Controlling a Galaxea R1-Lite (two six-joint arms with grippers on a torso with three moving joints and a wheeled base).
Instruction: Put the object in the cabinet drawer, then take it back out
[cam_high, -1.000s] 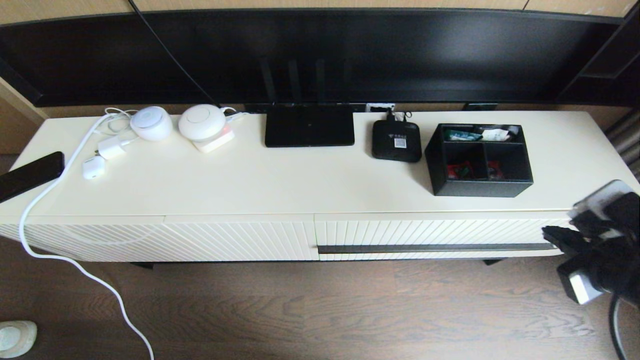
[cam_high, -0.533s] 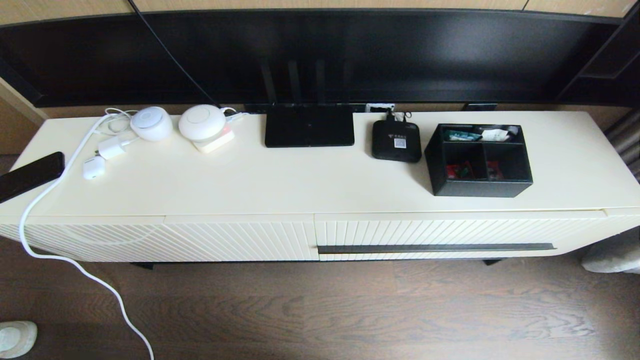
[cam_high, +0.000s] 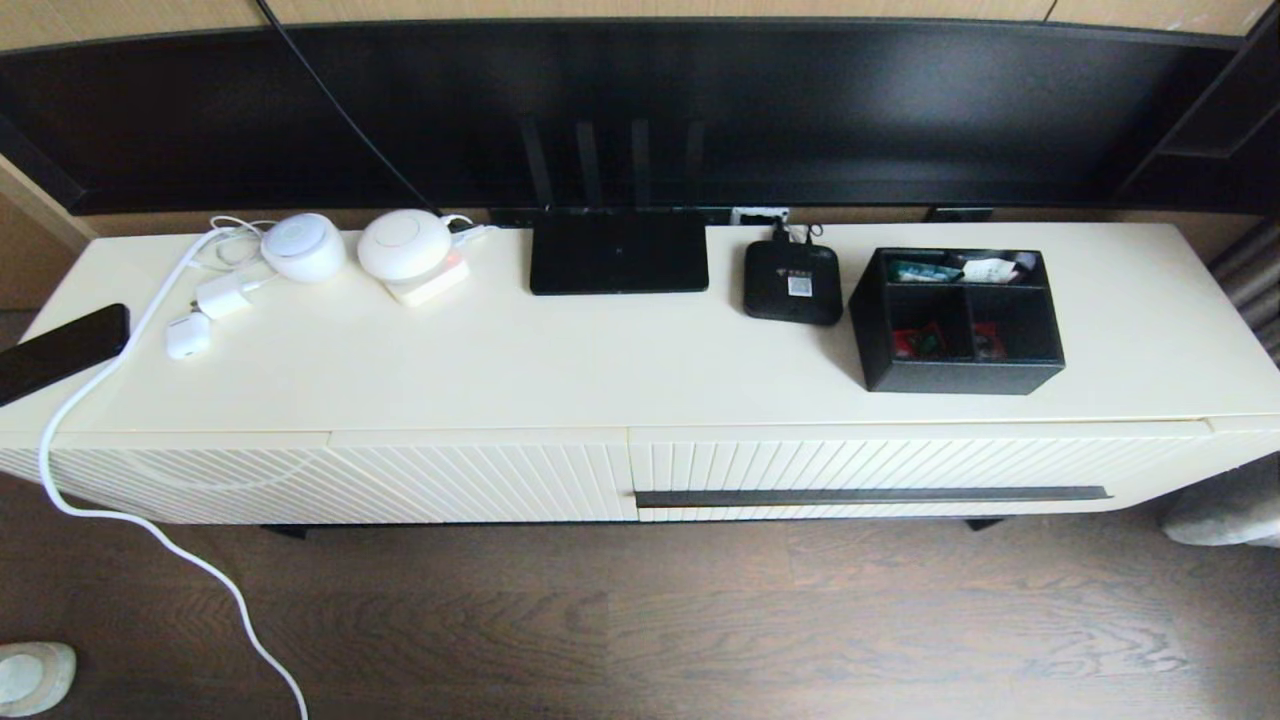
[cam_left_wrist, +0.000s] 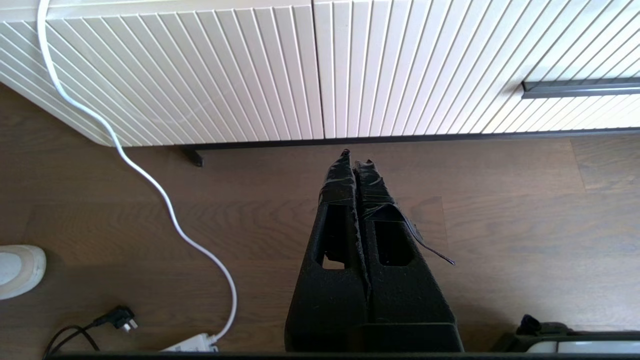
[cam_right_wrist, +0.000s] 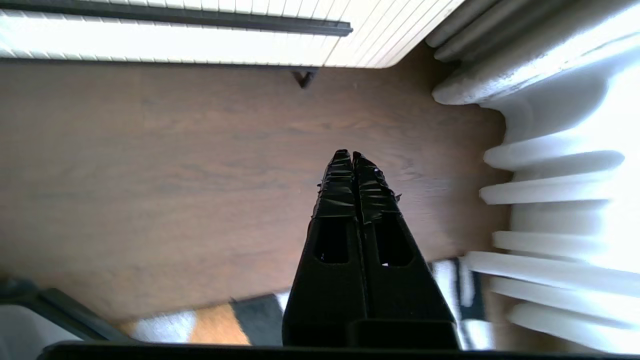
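— Right gripper (cam_right_wrist: 352, 155): where is it, and what is it doing?
— Low over the wooden floor (cam_right_wrist: 175, 165) in front of the cabinet, fingers pressed together on nothing. Left gripper (cam_left_wrist: 356, 160) likewise, pinched tight (both arms sit outside the head view).
— And the organizer box (cam_high: 958, 320)?
— On the cabinet top (cam_high: 560, 370), toward its right end, just beside the small set-top box (cam_high: 792, 282), colourful packets inside.
— The drawer (cam_high: 900, 470)?
— Closed, its dark bar handle (cam_high: 870, 495) untouched.
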